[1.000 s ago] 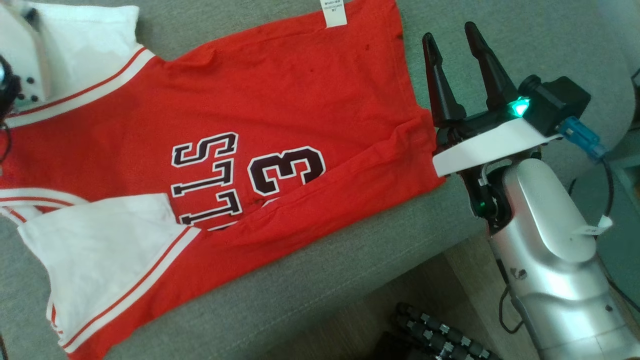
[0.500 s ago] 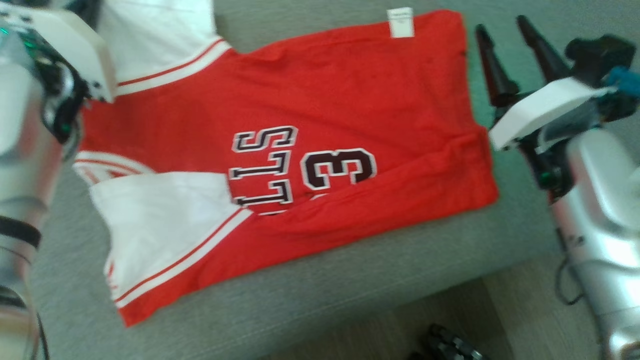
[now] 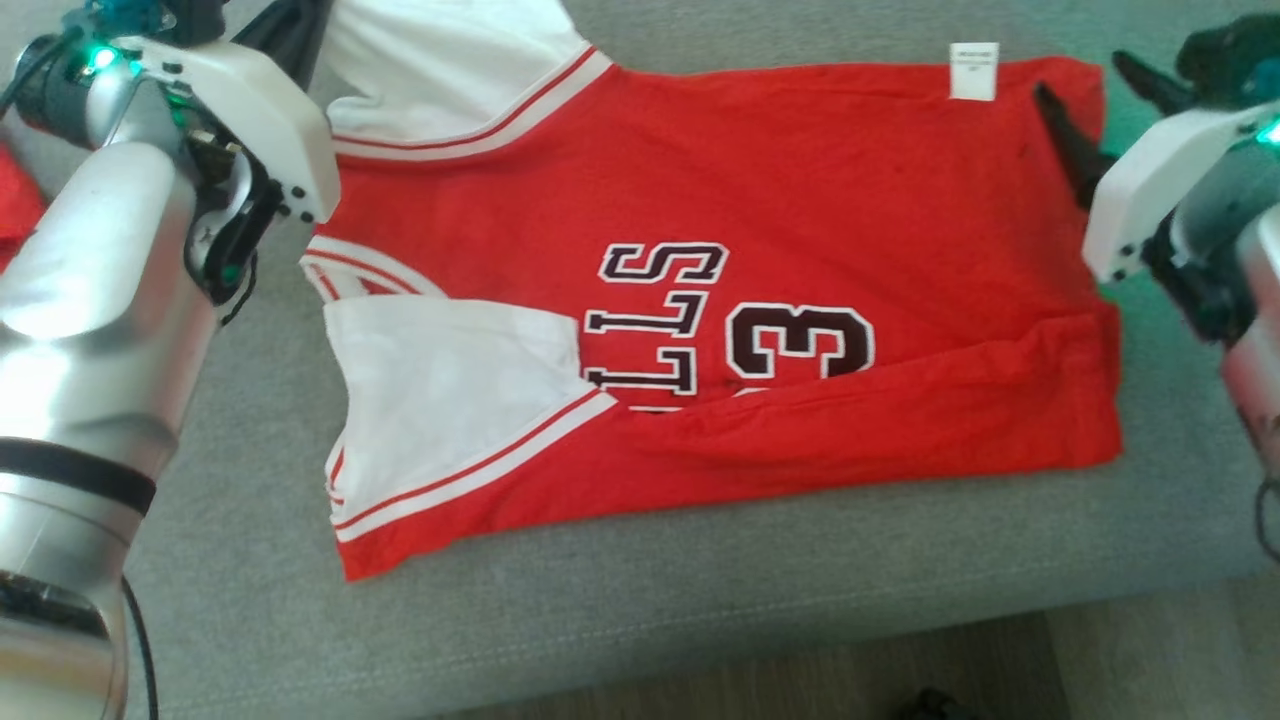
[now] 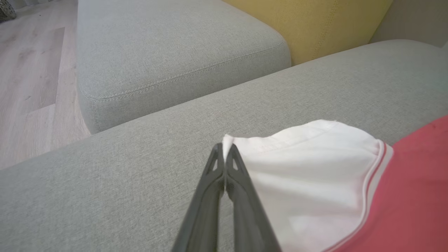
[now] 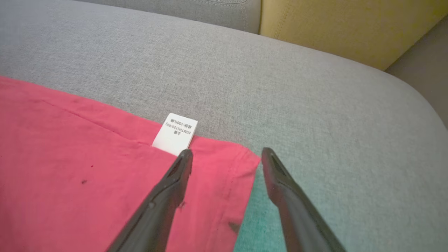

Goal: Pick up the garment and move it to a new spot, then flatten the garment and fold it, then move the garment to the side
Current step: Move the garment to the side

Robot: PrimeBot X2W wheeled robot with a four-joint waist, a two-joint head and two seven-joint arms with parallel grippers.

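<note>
Garment (image 3: 760, 200) is lying spread across the middle of the grey sofa cushion (image 3: 700, 620), print facing up, as you are working through the folding stage. Toward the cushion's far left, your left gripper (image 4: 224, 148) is pinching the cuff corner of the far sleeve (image 4: 308, 168), its fingers pressed together on the white cloth. Nearer the cushion's front edge, the near sleeve (image 3: 450, 390) and the long side are lying turned in over the body, so placing, flattening and one fold are looking done. Toward the cushion's far right, your right gripper (image 5: 226, 152) is hanging with jaws spread astride the hem corner beside the care label (image 5: 175, 134), gripping nothing. Folding the far side and moving the garment aside are remaining.
</note>
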